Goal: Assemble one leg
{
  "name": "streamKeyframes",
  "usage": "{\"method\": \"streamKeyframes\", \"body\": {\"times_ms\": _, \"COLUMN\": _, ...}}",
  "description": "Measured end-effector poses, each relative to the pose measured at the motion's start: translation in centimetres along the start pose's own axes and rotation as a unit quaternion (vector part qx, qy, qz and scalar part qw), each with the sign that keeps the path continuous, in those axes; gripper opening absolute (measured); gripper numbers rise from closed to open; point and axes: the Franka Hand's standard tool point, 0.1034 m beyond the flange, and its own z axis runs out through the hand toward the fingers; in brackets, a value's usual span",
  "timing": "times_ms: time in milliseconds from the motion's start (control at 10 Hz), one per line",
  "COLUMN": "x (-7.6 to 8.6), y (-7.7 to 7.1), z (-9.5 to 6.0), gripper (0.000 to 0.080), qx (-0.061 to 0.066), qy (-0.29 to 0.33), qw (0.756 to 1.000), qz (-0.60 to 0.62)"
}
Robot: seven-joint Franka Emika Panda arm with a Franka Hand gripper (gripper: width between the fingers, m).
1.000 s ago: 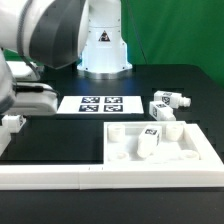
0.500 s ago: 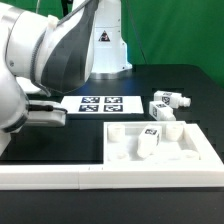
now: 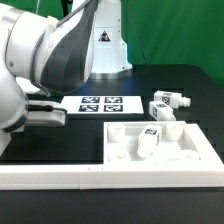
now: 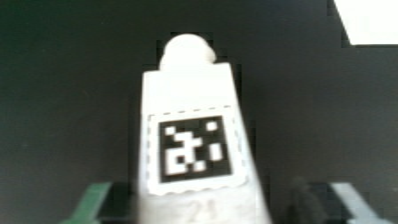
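Note:
In the wrist view a white leg (image 4: 192,130) with a black-and-white square tag lies lengthwise on the black table, its rounded end pointing away from the camera. My gripper (image 4: 214,205) is closing. Its greenish fingers (image 4: 98,205) stand on either side of the leg's near end, with a gap on each side. In the exterior view my arm (image 3: 50,50) fills the left side and hides this leg and the fingertips. Another leg (image 3: 150,140) lies on the white tabletop (image 3: 190,145).
Two more legs (image 3: 170,101) lie behind the tabletop on the exterior view's right. The marker board (image 3: 100,103) lies in the middle, in front of the robot base (image 3: 105,50). A white rail (image 3: 50,178) runs along the front. A white patch (image 4: 370,20) shows in a corner of the wrist view.
One second ago the arm sat further to the exterior view's left; it has swung in and now covers more of that side. My gripper was open and is now closing.

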Motion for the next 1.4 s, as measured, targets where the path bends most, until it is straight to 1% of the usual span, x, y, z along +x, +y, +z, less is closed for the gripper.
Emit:
{"method": "streamKeyframes", "body": {"times_ms": 100, "x": 0.0, "y": -0.1, "z": -0.4, "gripper": 0.0284, "qx": -0.002, "qy": 0.003, "qw": 1.000, "qz": -0.004}}
{"method": "streamKeyframes", "body": {"times_ms": 200, "x": -0.3, "y": -0.5, "z": -2.0, "gripper": 0.0284, "qx": -0.006, "qy": 0.016, "qw": 1.000, "qz": -0.011}}
{"method": "streamKeyframes", "body": {"times_ms": 300, "x": -1.0, "y": -0.9, "z": -3.8, "gripper": 0.0284, "qx": -0.009, "qy": 0.031, "qw": 0.999, "qz": -0.013}}
{"method": "streamKeyframes", "body": {"times_ms": 400, "x": -2.0, "y": -1.6, "z": -5.7, "gripper": 0.0284, "qx": -0.008, "qy": 0.033, "qw": 0.999, "qz": -0.011}}
{"method": "streamKeyframes", "body": {"times_ms": 500, "x": -2.5, "y": -2.1, "z": -8.4, "gripper": 0.0284, "qx": -0.013, "qy": 0.059, "qw": 0.998, "qz": -0.013}}
{"method": "streamKeyframes", "body": {"times_ms": 600, "x": -2.6, "y": -2.3, "z": -10.9, "gripper": 0.0284, "qx": -0.015, "qy": 0.113, "qw": 0.993, "qz": -0.017}}
{"method": "streamKeyframes", "body": {"times_ms": 700, "x": -2.7, "y": -1.9, "z": -12.3, "gripper": 0.0285, "qx": -0.019, "qy": 0.161, "qw": 0.987, "qz": -0.017}}
{"method": "streamKeyframes", "body": {"times_ms": 800, "x": -2.1, "y": -1.5, "z": -12.5, "gripper": 0.0285, "qx": -0.024, "qy": 0.204, "qw": 0.979, "qz": -0.018}}
{"method": "streamKeyframes", "body": {"times_ms": 900, "x": -2.0, "y": -1.4, "z": -12.8, "gripper": 0.0285, "qx": -0.027, "qy": 0.240, "qw": 0.970, "qz": -0.018}}
{"method": "streamKeyframes", "body": {"times_ms": 1000, "x": -2.2, "y": -1.4, "z": -12.7, "gripper": 0.0285, "qx": -0.027, "qy": 0.255, "qw": 0.966, "qz": -0.017}}
{"method": "streamKeyframes", "body": {"times_ms": 1100, "x": -1.6, "y": -1.3, "z": -13.5, "gripper": 0.0285, "qx": -0.032, "qy": 0.302, "qw": 0.953, "qz": -0.015}}
{"method": "streamKeyframes", "body": {"times_ms": 1200, "x": -1.8, "y": -2.7, "z": -14.8, "gripper": 0.0285, "qx": -0.028, "qy": 0.338, "qw": 0.941, "qz": -0.014}}
{"method": "streamKeyframes", "body": {"times_ms": 1300, "x": -2.2, "y": -4.9, "z": -17.1, "gripper": 0.0285, "qx": -0.011, "qy": 0.378, "qw": 0.925, "qz": -0.016}}
{"method": "streamKeyframes", "body": {"times_ms": 1400, "x": -2.1, "y": -6.9, "z": -19.6, "gripper": 0.0285, "qx": 0.013, "qy": 0.433, "qw": 0.901, "qz": -0.001}}
